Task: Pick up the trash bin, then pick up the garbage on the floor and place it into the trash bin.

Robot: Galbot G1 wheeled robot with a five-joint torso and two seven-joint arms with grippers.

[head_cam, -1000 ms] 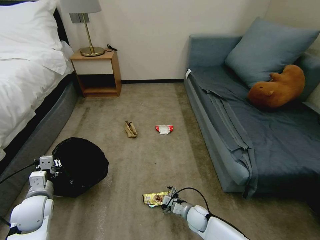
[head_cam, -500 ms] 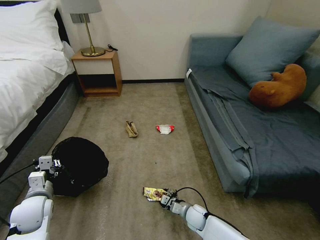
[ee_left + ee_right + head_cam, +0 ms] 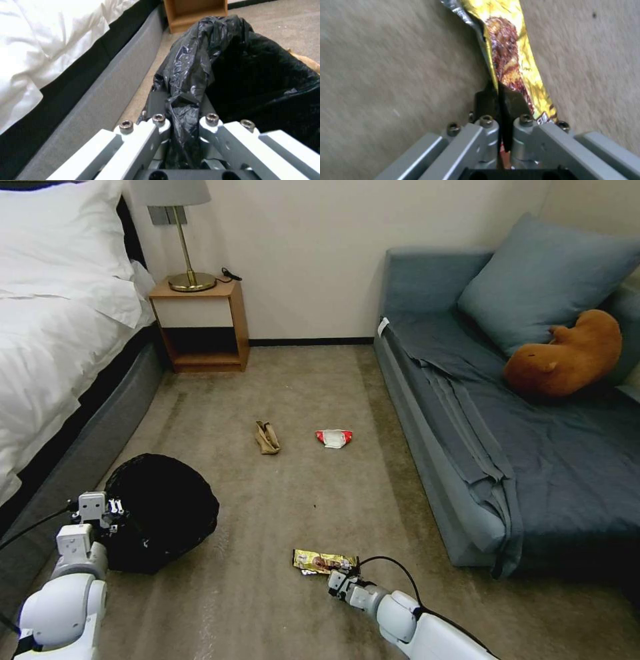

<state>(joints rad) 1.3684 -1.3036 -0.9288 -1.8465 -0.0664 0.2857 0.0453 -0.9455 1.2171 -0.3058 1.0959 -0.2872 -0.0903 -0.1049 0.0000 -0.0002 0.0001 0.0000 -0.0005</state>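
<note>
Right gripper (image 3: 345,579) is clamped tight on one end of the yellow wrapper (image 3: 320,561), low at 6 o'clock on the carpet (image 3: 300,493); in the right wrist view the pads (image 3: 485,100) are seen pinched together w/ the foil (image 3: 506,57) between them, rest of the wrapper sticking out ahead. Left gripper (image 3: 181,117) is closed on a fold of the black bag at the bin (image 3: 163,510) rim, bin held at 8 o'clock beside the bed (image 3: 53,353).

Step in hand, by the look of it: wrapper to be carried over to the bin. Best done w/ a clean lift first so the free end isn't dragged on the pile, then a swing toward 8 o'clock, release only once over the mouth. Foil is light and slick — grip near the end could slip, so no jerks.

Two more bits are waiting at 12 o'clock: tan scrap (image 3: 267,437) and red-white wrapper (image 3: 334,437), just apart.

Hard to tell: whether the wrapper is clear of the floor yet; bin's base is hidden under the bag; bin's inside is just black, contents can't be read.
</note>
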